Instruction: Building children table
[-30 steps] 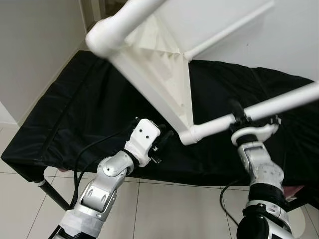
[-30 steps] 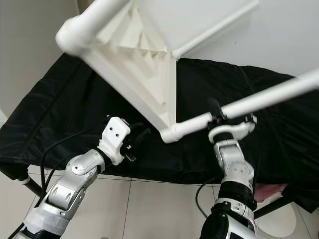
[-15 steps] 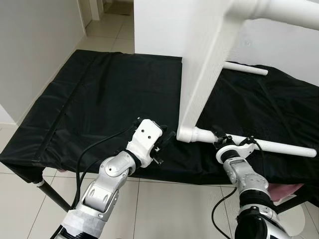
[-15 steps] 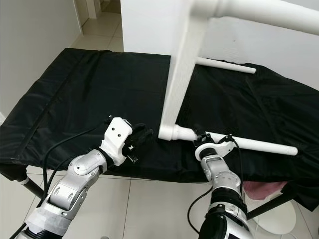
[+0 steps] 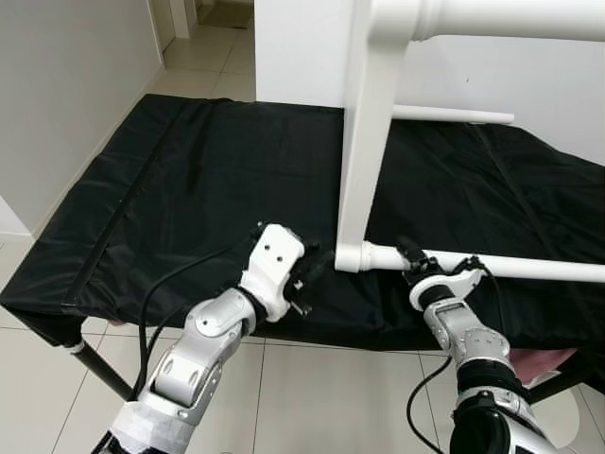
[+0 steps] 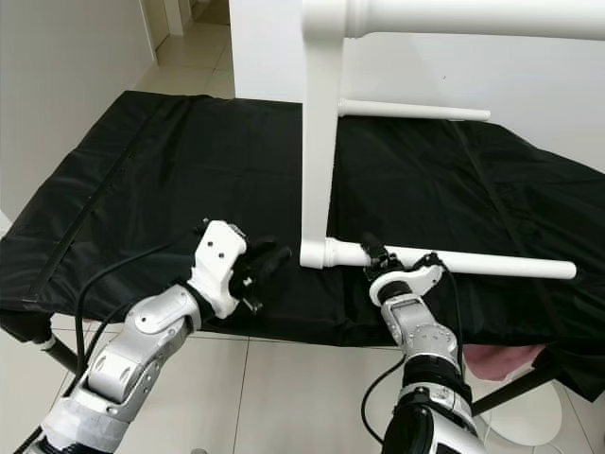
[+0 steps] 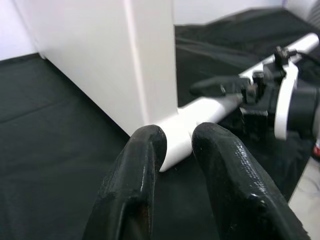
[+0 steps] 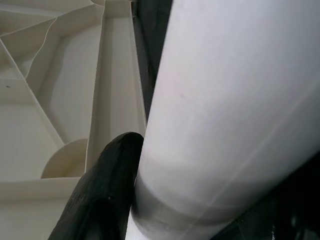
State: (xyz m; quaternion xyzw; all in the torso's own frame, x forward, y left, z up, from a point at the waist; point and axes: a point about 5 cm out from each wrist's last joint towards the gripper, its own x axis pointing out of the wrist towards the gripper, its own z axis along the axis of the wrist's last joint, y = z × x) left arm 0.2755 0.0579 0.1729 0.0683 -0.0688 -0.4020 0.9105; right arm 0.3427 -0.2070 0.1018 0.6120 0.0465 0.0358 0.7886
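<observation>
Now right hand (image 6: 376,257) gripping table leg (image 6: 454,262), black cloth (image 6: 142,189) edge near

Kids' table (image 5: 364,142) stands on edge on bench (image 5: 170,189), legs pointing right. Left claw (image 5: 312,270) just left of lower leg (image 5: 492,267); right claw (image 5: 416,260) on it.

We record: children's table (image 5: 367,142), plain white throughout; cloth (image 5: 189,180), solid black; floor tiles (image 5: 302,407), off-white; both arms silver, our gripper fingers (image 7: 135,180) glossy black.
</observation>
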